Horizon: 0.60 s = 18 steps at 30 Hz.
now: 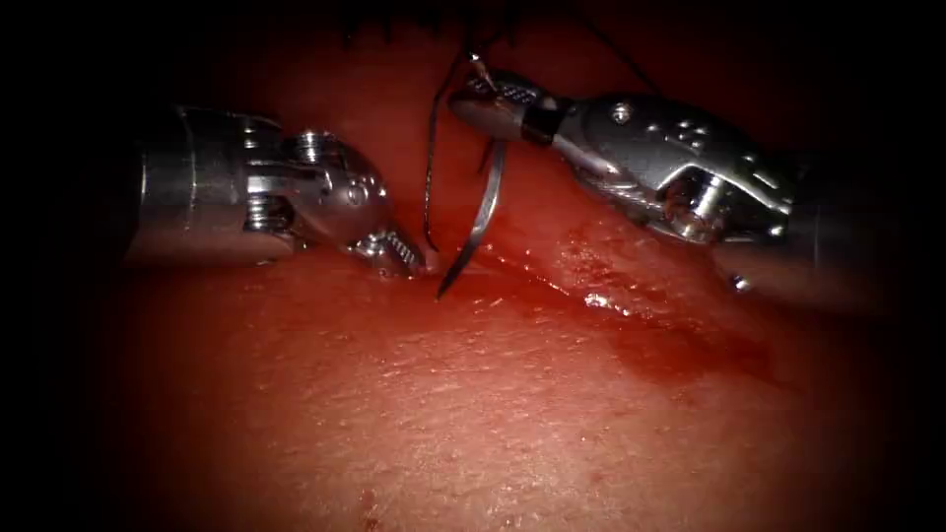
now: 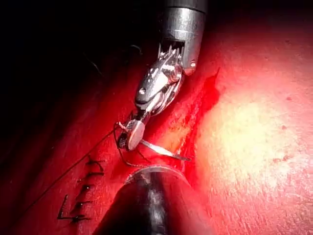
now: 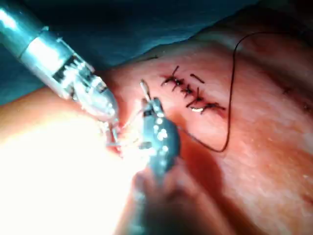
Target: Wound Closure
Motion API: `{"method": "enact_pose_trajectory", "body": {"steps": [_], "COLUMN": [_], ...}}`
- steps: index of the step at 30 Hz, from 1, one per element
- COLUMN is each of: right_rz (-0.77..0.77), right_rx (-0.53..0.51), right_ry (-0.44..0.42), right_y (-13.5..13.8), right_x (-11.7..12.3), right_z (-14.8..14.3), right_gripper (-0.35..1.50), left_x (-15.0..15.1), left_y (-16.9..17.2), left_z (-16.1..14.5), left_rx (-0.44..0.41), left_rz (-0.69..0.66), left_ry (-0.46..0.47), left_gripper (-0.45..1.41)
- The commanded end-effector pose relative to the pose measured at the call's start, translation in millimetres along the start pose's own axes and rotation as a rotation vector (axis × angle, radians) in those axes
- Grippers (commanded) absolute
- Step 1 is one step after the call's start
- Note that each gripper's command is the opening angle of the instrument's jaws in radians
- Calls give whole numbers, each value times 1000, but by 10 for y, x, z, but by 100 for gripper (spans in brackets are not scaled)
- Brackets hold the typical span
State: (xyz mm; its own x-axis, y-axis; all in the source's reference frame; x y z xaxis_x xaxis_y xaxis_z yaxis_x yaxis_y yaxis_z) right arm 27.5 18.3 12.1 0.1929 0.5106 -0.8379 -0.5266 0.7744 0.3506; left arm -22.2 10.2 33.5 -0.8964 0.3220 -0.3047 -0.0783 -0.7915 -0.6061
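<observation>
Steel, thin and curved, the needle (image 1: pixel 480 219) hangs from the right tool (image 1: pixel 483 99), whose jaws are closed on it near its thread end. From there it curves down to the cut (image 1: pixel 591 286), and its point sits at the cut's near end, touching or just entering the tissue (image 1: pixel 473 414); I cannot tell which. The wrist views show the same hold: the right tool (image 2: pixel 128 137) has the needle (image 2: pixel 161 150) crosswise in its jaws, point toward the cut (image 2: pixel 198 117).

Left of the needle's point, the left tool (image 1: pixel 399 254) rests its tip on the tissue at the cut's edge. Its jaws look closed or nearly so, and they may be pinching the edge; I cannot tell for sure.

Dark thread (image 1: pixel 434 148) runs from the needle's tail and hangs beside the needle down toward the cut. In the right wrist view the thread (image 3: pixel 230 98) loops past a row of finished stitches (image 3: pixel 193 95) beyond the needle.

As a judgement: the needle is light, stiff and slick, likely to twist in the jaws unless held flat across its body, away from the point. The tissue is soft, wet with red fluid (image 1: pixel 670 335), and could tear if pinched hard. The thread is limp and fine.
</observation>
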Motion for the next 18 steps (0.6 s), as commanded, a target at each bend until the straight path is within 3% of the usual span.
{"method": "enact_pose_trajectory", "body": {"steps": [1,18], "right_rz": [-4,-241], "right_rx": [0,-26], "right_ry": [0,27], "right_y": [0,-8], "right_x": [-5,-42], "right_z": [8,24], "right_gripper": [-35,-35], "left_x": [4,-11], "left_y": [-3,9], "left_z": [6,-10], "left_rx": [-1,-21], "left_rz": [2,9], "left_ry": [2,10], "left_gripper": [12,9]}}
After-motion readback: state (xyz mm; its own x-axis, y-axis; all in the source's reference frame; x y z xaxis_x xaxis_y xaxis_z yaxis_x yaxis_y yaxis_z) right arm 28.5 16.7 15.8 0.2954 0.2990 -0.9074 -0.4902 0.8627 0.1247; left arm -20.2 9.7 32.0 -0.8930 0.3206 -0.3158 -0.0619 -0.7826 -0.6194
